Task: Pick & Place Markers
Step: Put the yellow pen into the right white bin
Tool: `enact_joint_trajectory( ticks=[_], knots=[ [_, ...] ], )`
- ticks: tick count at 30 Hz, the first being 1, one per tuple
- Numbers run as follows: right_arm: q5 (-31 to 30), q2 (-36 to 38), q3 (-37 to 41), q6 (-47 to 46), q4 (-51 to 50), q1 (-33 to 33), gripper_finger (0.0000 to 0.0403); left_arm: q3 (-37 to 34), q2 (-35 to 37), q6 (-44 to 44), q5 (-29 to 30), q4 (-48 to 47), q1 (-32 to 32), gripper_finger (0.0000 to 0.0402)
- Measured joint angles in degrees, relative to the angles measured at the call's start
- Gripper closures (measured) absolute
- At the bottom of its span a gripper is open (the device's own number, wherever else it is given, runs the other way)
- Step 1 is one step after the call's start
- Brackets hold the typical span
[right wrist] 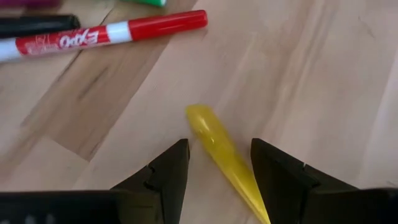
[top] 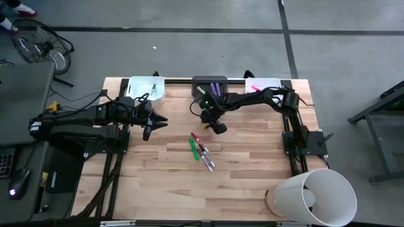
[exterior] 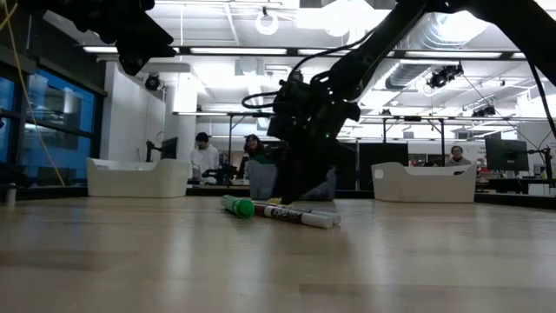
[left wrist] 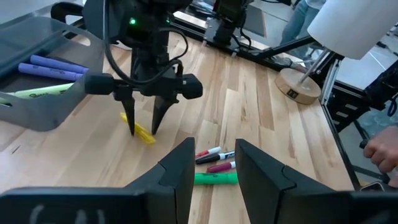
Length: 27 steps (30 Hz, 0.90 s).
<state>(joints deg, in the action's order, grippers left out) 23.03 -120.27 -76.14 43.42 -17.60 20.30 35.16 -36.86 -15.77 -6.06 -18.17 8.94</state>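
Though partly cut off, "EXPO" marker (right wrist: 106, 34)

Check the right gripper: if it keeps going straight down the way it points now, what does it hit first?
Most likely the yellow marker. The right gripper points down at the table, open, with the marker lying between its fingers. Whether the tips already touch the wood is unclear.

Between your right gripper's (right wrist: 214, 171) black fingers lies a plain yellow marker (right wrist: 224, 155) on pale, blond-grained wood table (right wrist: 323, 74). Just beyond it, a white marker with a red cap (right wrist: 106, 36) carries red lettering. From your left gripper (left wrist: 208, 165), also black, you see a green marker (left wrist: 214, 178) and a grey bin (left wrist: 37, 99) holding purple markers (left wrist: 53, 67).
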Motion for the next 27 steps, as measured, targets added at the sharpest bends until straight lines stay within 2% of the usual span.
enact_joint_trajectory(
  ticks=[13,17,23,27],
  knots=[
    [-0.2,0.0,-0.1,-17.2,-5.5,0.4,0.0238,0.0,0.0,0.0,0.7,0.0,0.0,0.0289],
    [-4.8,0.1,-0.1,-18.8,-5.9,-1.4,0.0238,0.0,0.0,0.4,0.7,0.0,0.0,0.0289],
    [-16.0,0.2,-0.1,-15.8,-7.1,-5.5,0.0238,0.0,0.0,0.5,0.8,-0.5,0.0,0.0289],
    [-16.3,0.1,-0.1,-14.9,-7.2,-6.8,0.0238,0.0,0.0,0.5,0.9,-2.1,0.0,0.0289]
  ],
)
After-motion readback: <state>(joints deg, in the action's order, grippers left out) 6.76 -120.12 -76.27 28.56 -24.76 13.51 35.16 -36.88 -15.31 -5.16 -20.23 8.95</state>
